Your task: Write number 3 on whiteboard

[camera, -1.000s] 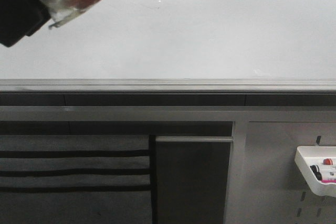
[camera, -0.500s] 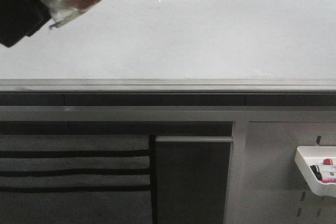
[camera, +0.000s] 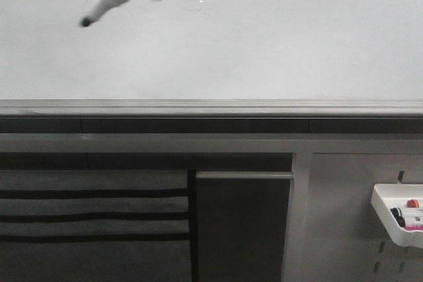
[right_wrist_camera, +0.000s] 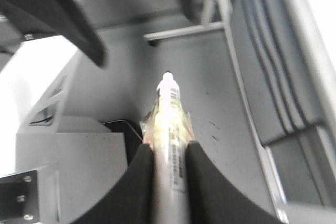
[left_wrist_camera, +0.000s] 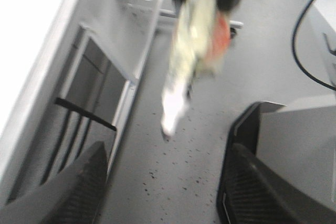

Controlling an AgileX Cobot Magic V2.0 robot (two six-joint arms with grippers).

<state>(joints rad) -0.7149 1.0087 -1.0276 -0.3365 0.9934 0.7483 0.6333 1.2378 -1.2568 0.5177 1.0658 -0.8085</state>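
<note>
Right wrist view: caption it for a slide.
Right gripper shut on an uncapped marker, tip out over the grey floor.

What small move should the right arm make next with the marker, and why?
Probably ease the marker tip onto the whiteboard to start the 3's top curve: the right gripper grips it, uncapped, and no clear black stroke shows there yet.

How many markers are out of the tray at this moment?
1: the marker clamped in the right gripper, its tip over the upper left of the whiteboard. Others lie in the tray, too small to count.
</note>
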